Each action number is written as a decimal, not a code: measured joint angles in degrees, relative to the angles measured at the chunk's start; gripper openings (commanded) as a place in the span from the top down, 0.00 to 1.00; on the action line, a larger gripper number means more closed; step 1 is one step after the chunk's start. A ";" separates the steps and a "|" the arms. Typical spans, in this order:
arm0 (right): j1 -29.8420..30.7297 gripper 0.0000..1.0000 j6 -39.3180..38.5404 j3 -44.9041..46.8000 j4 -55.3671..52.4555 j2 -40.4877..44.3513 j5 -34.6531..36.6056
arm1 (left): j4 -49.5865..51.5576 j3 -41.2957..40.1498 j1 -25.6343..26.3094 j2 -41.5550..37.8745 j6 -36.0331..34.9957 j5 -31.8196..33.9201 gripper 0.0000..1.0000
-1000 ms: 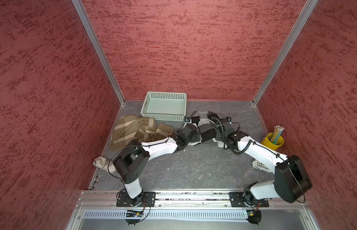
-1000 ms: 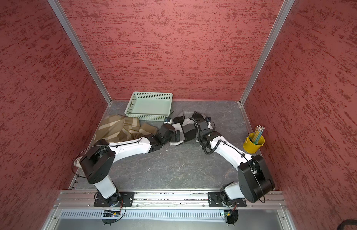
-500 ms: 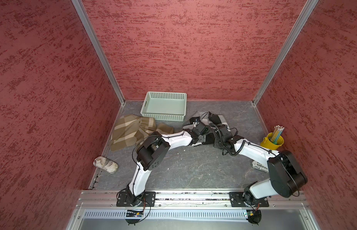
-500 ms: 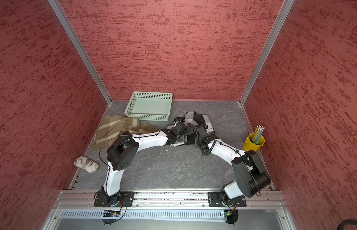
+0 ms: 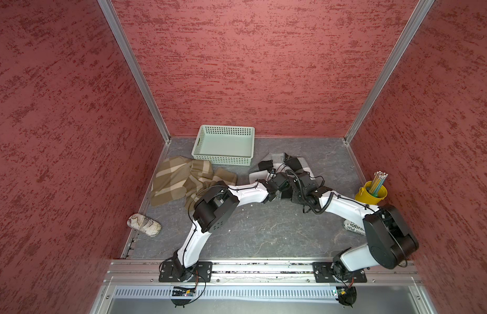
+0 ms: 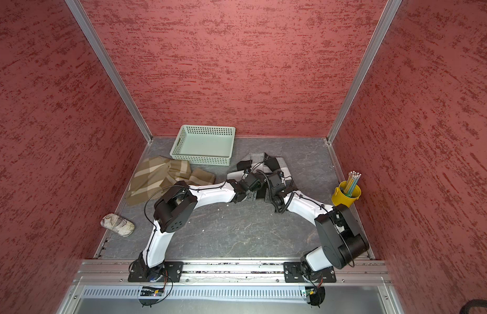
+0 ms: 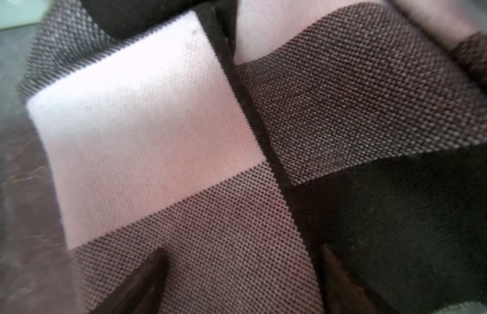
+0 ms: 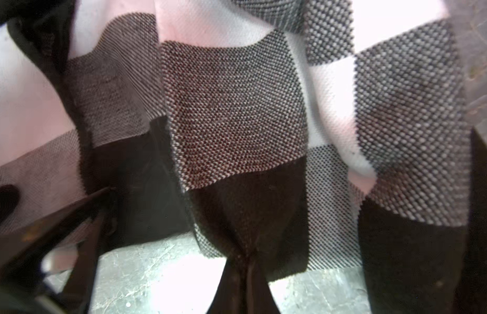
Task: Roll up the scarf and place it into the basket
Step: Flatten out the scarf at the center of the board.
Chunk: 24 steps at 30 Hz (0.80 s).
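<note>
Our left tool [image 7: 243, 248] hangs low over the left part of the scarf [image 5: 273, 158]. Its fingers [image 7: 152, 271] are spread with checked cloth lying between them, and we see no pinch there yet.

Sweeping the bench [image 5: 264, 231] from the left, a pale wrapped bundle [image 5: 143, 225] lies by the left wall. A brown plaid cloth [image 5: 177, 179] sprawls beyond it. The basket [image 5: 222, 160] sits empty against the far wall, long side running left to right, just beside that cloth.

Right of the basket, near its near right corner, the black, white and grey scarf lies in a loose heap, not rolled. Both arms cover its middle, so we cannot tell its long axis.

Our right tool [image 8: 245, 271] is pressed together on an edge of the scarf, cloth gathered into its tips and bare bench showing just under them. Farther right, a yellow bucket of pencils [image 5: 371, 194] stands by the right wall, well apart.

We judge that the basket lies left of the scarf and slightly farther back, so our left arm is the nearer carrier. The open bench on the near side gives the best room for rolling. The basket wall and the plaid cloth close off the left.
</note>
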<state>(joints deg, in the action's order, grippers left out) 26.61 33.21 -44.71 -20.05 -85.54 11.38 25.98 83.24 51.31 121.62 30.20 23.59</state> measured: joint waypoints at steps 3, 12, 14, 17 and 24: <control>-0.07 0.93 0.17 0.22 0.28 -0.35 0.00 | -0.09 -3.61 -0.98 -2.64 -0.09 -0.57 0.18; -0.09 0.93 0.46 0.24 0.55 -1.27 -0.02 | -1.20 -7.06 -2.58 -5.49 -0.46 -3.39 0.21; -0.11 0.93 0.46 0.24 0.55 -1.27 -0.02 | -1.42 -7.08 -2.80 -5.49 -0.35 -3.78 0.31; -0.11 0.93 0.48 0.24 0.55 -1.27 -0.04 | -1.86 -7.19 -3.37 -5.53 -0.76 -4.15 0.42; -0.11 0.88 0.52 0.24 0.52 -1.27 -0.04 | -2.73 -7.52 -4.33 -6.40 -1.18 -4.50 0.81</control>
<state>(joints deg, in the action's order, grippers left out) 26.50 33.74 -44.47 -19.53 -86.80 11.33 23.24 75.72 46.98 115.22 29.02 19.09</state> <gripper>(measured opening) 0.079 0.301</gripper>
